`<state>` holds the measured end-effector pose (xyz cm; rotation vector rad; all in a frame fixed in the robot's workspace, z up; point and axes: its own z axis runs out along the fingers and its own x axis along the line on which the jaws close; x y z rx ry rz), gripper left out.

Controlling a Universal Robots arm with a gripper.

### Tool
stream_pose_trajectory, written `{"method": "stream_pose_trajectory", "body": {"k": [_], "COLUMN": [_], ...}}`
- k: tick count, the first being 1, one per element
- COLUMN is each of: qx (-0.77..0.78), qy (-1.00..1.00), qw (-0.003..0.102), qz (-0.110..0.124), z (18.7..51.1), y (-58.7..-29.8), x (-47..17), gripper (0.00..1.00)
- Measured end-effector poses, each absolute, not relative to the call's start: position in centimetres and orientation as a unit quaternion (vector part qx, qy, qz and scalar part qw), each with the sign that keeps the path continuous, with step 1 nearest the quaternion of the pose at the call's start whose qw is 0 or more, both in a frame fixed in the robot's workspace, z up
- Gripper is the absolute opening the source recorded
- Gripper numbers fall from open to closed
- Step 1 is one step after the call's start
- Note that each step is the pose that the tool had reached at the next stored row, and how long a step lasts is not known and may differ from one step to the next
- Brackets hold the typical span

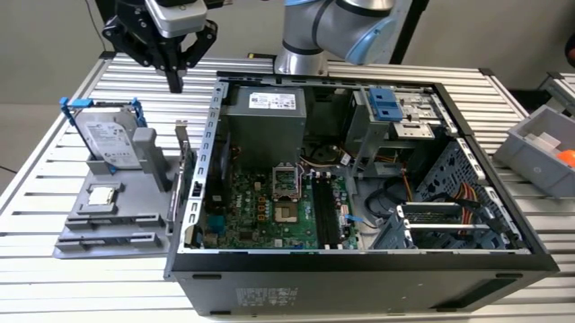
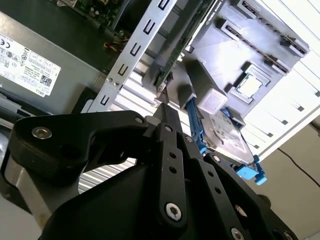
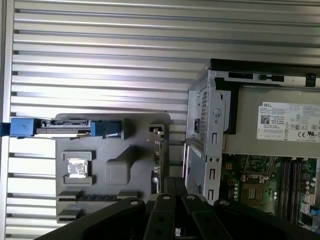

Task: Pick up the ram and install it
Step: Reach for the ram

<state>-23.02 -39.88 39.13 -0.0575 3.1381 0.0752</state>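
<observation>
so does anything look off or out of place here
nothing stands out: the ram stands on edge in the grey holder beside the open case, and the end effector hangs above the holder

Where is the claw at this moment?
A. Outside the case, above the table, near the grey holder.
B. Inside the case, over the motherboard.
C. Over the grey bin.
A: in the exterior view the claw hangs over the table, to the exterior view's left of the case and near the holder.
</observation>
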Motion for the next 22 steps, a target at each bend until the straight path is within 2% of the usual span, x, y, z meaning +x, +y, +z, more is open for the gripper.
{"method": "stream_pose_trajectory", "body": {"k": [22], "qx": [-0.030], "qy": [0.999], "qw": [0.000], "qz": [0.024], "z": [39.12], "y": [-39.88], "x": [-24.03], "gripper": [0.00]}}
